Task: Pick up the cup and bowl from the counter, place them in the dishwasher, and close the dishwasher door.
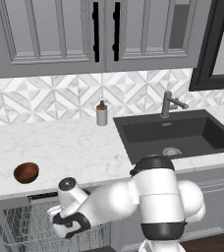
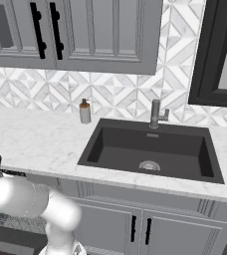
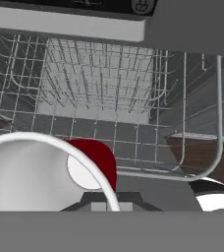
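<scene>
Cup [image 3: 50, 172] sits right at the gripper in the hand view: white rim arcing across the lower left, white inside, a patch of red wall showing past the rim. The gripper's fingers are drawn together on the cup's wall; the tips themselves are mostly hidden behind the cup. In the left base view the gripper [image 1: 60, 224] hangs low, below the counter edge, over the rack.

Rack [image 3: 109, 83] of grey wire fills the space ahead of the cup, its far basket wall upright, a thick wire loop curving at the right. Nothing else is seen lying in the rack. Dishwasher [image 1: 40, 198] stands open under the counter, black control strip along its top.

Bowl [image 1: 26, 172] rests on the counter [image 1: 74, 147] near the front edge, above the dishwasher, upright, dark brown. In the right base view a sliver of it shows at the left border.

Further right, a black sink [image 1: 178, 133] is set into the counter with a grey tap [image 1: 169, 103] behind it. A soap bottle [image 1: 101, 113] stands at the tiled wall, left of the sink. Grey cabinets [image 1: 60, 34] hang above.
</scene>
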